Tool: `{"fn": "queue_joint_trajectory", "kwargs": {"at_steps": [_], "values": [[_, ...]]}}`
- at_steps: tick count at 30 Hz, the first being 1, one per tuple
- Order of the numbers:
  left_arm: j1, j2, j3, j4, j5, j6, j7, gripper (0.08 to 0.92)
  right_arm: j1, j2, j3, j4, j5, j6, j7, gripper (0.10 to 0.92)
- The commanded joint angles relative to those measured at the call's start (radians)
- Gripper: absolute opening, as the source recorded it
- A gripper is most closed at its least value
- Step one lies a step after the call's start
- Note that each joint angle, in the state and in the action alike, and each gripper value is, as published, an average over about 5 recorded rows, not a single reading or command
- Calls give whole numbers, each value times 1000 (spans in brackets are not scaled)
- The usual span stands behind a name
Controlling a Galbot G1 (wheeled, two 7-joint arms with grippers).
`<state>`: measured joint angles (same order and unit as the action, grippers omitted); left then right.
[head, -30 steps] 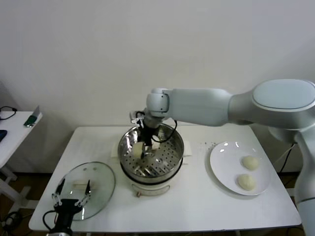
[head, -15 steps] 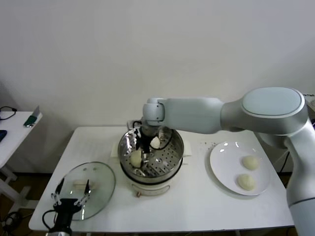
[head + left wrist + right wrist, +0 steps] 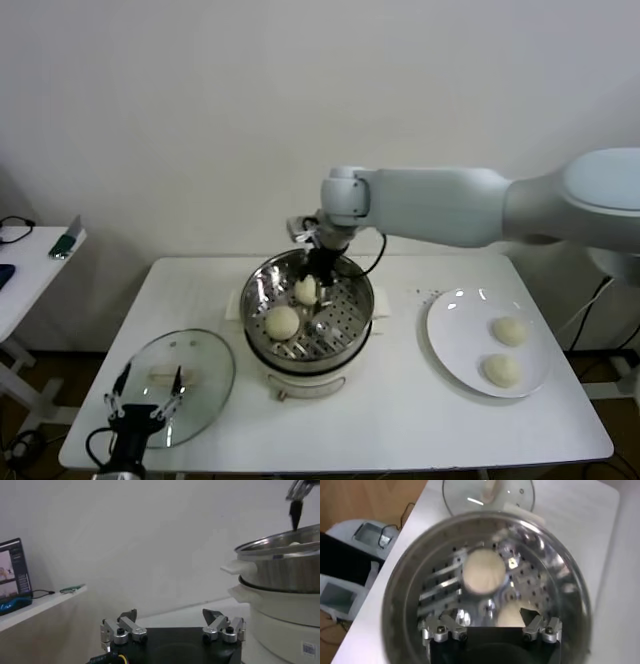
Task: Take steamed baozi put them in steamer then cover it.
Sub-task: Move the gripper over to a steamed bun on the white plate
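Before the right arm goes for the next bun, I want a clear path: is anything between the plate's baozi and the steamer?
Nothing visible. The two baozi on the plate lie uncovered, bare tabletop separates them from the steamer, and the glass lid rests off on its other side. The right gripper hangs open over the basket.

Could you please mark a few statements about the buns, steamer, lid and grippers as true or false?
1. Two buns lie in the steamer. True.
2. The plate is empty. False: two buns remain on it.
3. The lid covers the steamer. False: it lies on the table, beside the steamer.
4. The right gripper is open above the steamer. True.
5. The left gripper holds a bun. False: it is open and empty, over the lid.
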<state>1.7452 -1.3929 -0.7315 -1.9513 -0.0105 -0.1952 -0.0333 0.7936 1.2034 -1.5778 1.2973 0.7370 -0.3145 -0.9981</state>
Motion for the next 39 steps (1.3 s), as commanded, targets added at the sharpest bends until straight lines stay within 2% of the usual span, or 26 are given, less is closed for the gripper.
{"fn": "queue_joint_trajectory", "kwargs": {"at_steps": [1, 8, 14, 25, 39], "values": [[5, 1, -5, -4, -4, -18, 4, 823, 102, -394, -32, 201, -190, 52, -66, 823], [23, -2, -22, -22, -21, -18, -2, 823, -101, -663, 74, 244, -499, 91, -84, 823], [20, -14, -19, -43, 5, 1, 0, 823, -421, -783, 296, 178, -690, 130, -104, 823], [31, -36, -23, -47, 41, 16, -2, 823, -791, -815, 611, 85, -877, 189, -117, 823], [39, -55, -27, -32, 54, 10, -4, 823, -852, -725, 650, -2, -918, 199, -106, 823]]}}
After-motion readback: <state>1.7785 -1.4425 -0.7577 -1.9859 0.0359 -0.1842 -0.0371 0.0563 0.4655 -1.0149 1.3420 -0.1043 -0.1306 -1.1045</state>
